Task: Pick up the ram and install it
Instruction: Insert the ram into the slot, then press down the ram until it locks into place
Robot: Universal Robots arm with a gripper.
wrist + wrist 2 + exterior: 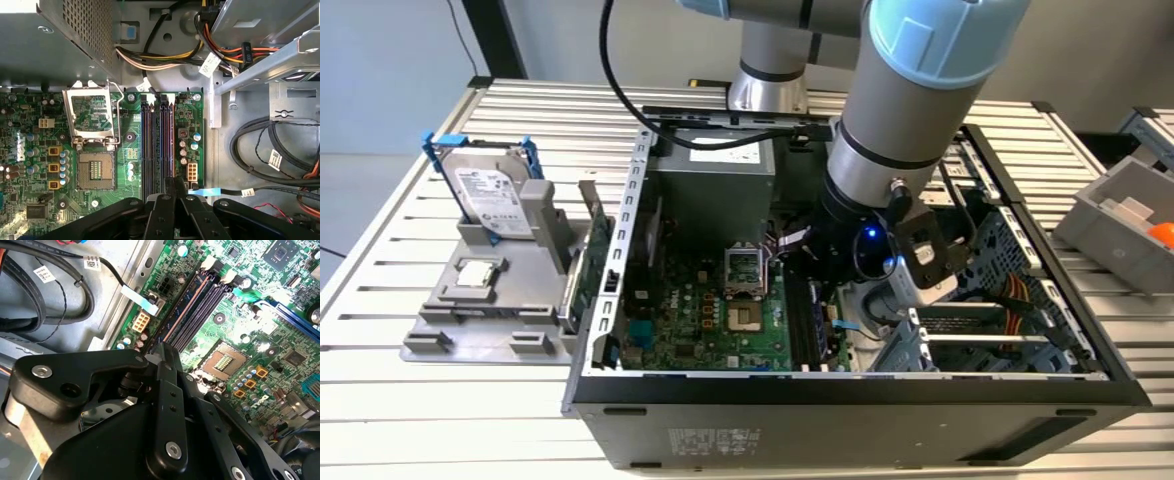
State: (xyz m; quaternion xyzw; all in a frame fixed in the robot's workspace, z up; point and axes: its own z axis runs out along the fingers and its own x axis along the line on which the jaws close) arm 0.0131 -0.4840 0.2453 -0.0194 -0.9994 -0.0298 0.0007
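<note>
Inside, one ram (171,145) pinched by closed fingers (172,192), four slots (157,137), no hard drive.

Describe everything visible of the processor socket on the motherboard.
The processor socket is empty: a square, grey-rimmed bed of fine gold contacts, lying flat on the green motherboard. Its silver metal retention frame is swung open beside it. Small capacitors flank it; the memory slots run parallel nearby. Nothing rests in it.
</note>
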